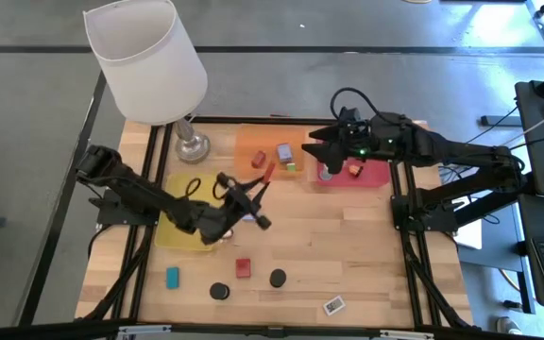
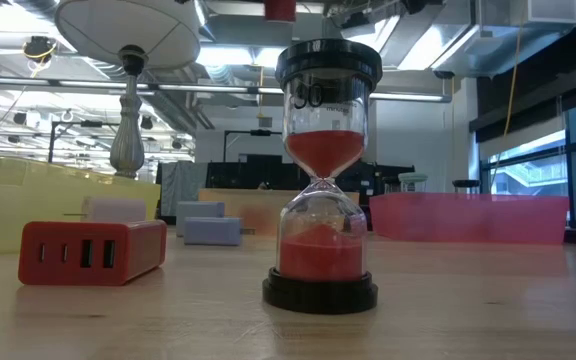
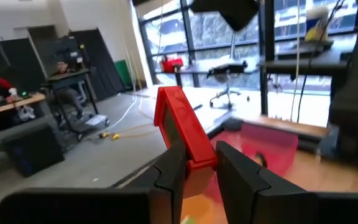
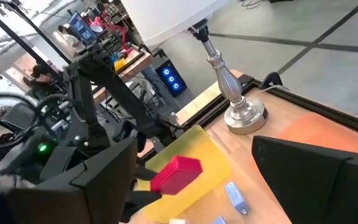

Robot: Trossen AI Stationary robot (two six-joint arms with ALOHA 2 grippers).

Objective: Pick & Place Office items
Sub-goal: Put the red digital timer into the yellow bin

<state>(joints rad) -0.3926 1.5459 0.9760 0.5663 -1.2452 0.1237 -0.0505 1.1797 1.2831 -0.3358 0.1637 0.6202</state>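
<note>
1. The left gripper [image 1: 259,189] is clamped on a long red block [image 3: 182,134], lifted above the table between the yellow tray [image 1: 179,227] and orange tray [image 1: 253,146], its long axis tilted upward.
2. The right gripper [image 1: 321,149] hangs over the red tray [image 1: 371,176], fingers spread, empty.

Grey floor [image 1: 26,113]; tall windows [image 3: 229,37] beyond; office chair [image 3: 225,71]; desks [image 3: 8,106]; strip lights [image 2: 238,55] overhead.

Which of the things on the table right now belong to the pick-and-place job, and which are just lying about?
Job items:
- red block held in the left pincer
- red charger block
- teal block
- two sand timers
- white labelled tag
- lavender block on the orange tray

Lying about:
- lamp
- yellow tray
- red tray
</note>
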